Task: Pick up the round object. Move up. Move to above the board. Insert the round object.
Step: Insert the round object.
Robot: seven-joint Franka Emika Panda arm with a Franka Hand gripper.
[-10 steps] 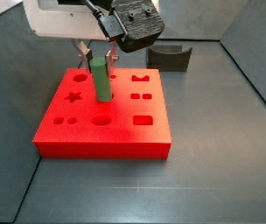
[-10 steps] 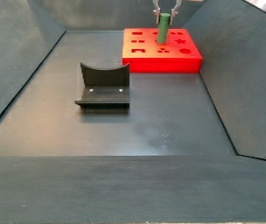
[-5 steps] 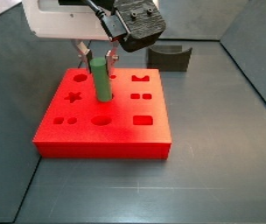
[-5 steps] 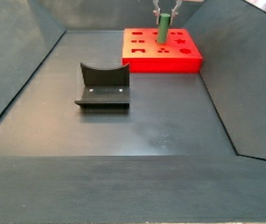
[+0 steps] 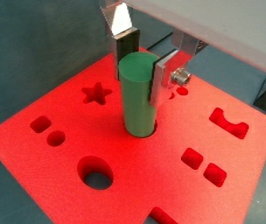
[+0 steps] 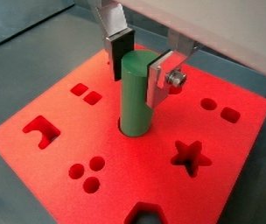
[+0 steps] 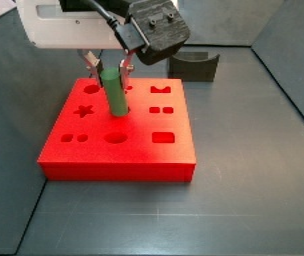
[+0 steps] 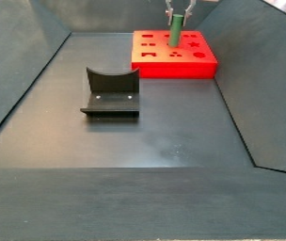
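Note:
The round object (image 5: 138,96) is a slim green peg standing in a round hole of the red board (image 5: 53,171), its lower end inside the hole. My gripper (image 5: 143,91) is above the board with a finger on each side of the peg's top, shut on it. Both wrist views show this; the peg (image 6: 136,94), gripper (image 6: 136,91) and board (image 6: 217,192) appear there too. In both side views the peg (image 7: 113,92) (image 8: 176,38) stands near the board's (image 7: 115,165) (image 8: 171,68) middle, under the gripper (image 7: 111,68) (image 8: 176,19).
The dark fixture (image 8: 110,92) stands on the grey floor well away from the board; it also shows behind the board in a side view (image 7: 195,66). Dark sloping walls (image 8: 26,85) enclose the floor. Star, square, crown and circle holes (image 5: 94,175) surround the peg.
The gripper body has shifted slightly sideways above the board. The peg stays in its hole, its top leaning a little with the gripper.

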